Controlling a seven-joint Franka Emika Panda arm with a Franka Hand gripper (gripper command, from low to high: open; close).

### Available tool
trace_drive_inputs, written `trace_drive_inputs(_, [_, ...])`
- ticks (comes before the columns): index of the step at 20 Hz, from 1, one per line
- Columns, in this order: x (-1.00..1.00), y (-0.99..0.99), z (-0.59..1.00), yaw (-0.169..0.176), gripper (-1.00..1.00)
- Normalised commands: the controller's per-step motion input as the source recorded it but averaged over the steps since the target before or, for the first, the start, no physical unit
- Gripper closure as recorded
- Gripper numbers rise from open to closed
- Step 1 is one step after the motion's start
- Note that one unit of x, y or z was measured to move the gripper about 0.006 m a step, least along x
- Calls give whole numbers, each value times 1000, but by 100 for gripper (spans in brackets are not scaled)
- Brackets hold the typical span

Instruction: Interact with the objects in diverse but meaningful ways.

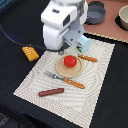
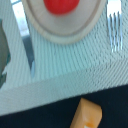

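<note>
Red tomato: the small red tomato [image 1: 70, 61] sits in the middle of the tan round plate [image 1: 60, 70]; the wrist view shows it cut off at the frame's edge [image 2: 62, 5] on the same plate [image 2: 65, 31].
Woven mat: a pale placemat [image 1: 95, 80] lies on the dark table [image 1: 15, 60] and carries the plate, the cutlery and the sausage.
Fork: an orange-handled fork [image 1: 65, 80] lies just beside the plate on the near side, tines toward the exterior view's left; its tines show in the wrist view [image 2: 115, 30].
Knife: a second orange-handled piece [image 1: 87, 58] lies beside the plate toward the exterior view's right; a metal blade [image 2: 25, 37] shows in the wrist view.
Sausage: the brown sausage [image 1: 51, 92] lies on the mat's near part, well apart from the plate.
Yellow-orange block: the ridged block [image 1: 30, 53] rests on the dark table off the mat, at the exterior view's left; it appears blurred in the wrist view [image 2: 86, 120].
Carton: the pale blue-white carton [image 1: 84, 44] stands at the mat's far edge, partly behind the arm.
Pots: a grey pot [image 1: 95, 14] sits on the pinkish surface behind, with a light bowl-like vessel [image 1: 123, 18] at the frame's right edge.
Gripper: the white arm's gripper [image 1: 61, 50] hangs over the mat near the plate's far edge; whether its fingers are apart or together cannot be told.
</note>
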Motion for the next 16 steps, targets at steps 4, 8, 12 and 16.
trace_drive_inputs(4, [-676, 631, 335, -41, -100])
trace_drive_inputs(8, [-740, 635, 202, -17, -100])
trace_drive_inputs(12, [-741, 667, 73, -2, -100])
trace_drive_inputs(16, [-706, 754, 3, 0, -100])
